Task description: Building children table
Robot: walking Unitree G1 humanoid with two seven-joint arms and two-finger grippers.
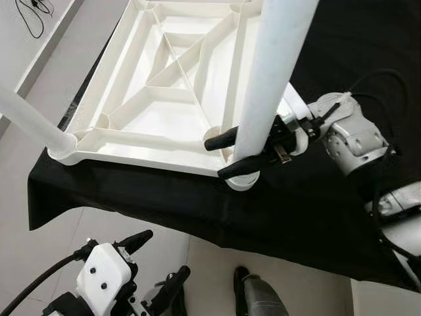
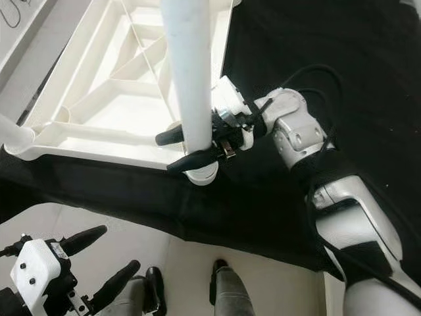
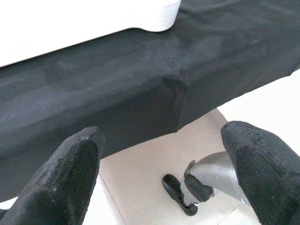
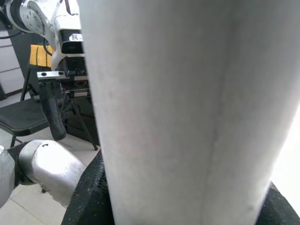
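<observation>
The right end effector (image 1: 245, 155) had its two black fingers clamped around the white leg (image 1: 273, 72), low down, just above the corner socket (image 1: 242, 182) of the upturned table frame (image 1: 158, 79) on the black-draped tabletop (image 1: 316, 217). The leg's long axis rose straight up from that socket, toward the camera. The right arm reached in from the side, wrist level. The left end effector (image 1: 158, 263) hung spread and empty over the floor, well apart.
</observation>
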